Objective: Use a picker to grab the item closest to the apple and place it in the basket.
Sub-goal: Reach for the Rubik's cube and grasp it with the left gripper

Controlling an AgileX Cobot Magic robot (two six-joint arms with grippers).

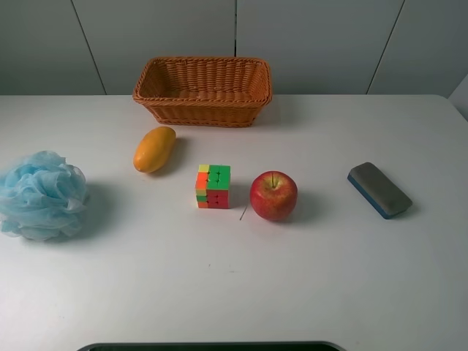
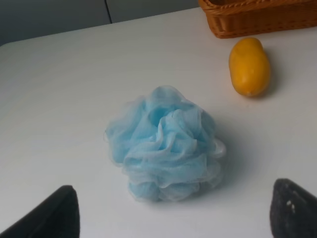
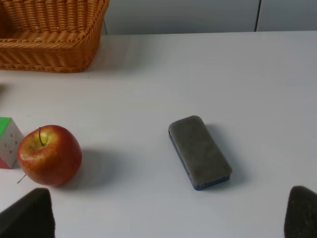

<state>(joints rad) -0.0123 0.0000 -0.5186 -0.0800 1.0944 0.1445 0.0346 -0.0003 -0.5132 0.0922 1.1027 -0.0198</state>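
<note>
A red apple sits on the white table near the middle; it also shows in the right wrist view. A multicoloured puzzle cube stands just left of it, the nearest thing to it; its corner shows in the right wrist view. A woven basket stands at the back. Neither gripper shows in the high view. In the left wrist view my left gripper is open, fingertips wide apart above the table. In the right wrist view my right gripper is open too, holding nothing.
An orange mango lies left of the cube, in front of the basket. A blue mesh bath sponge lies at the far left, below the left gripper. A grey and blue eraser block lies at the right.
</note>
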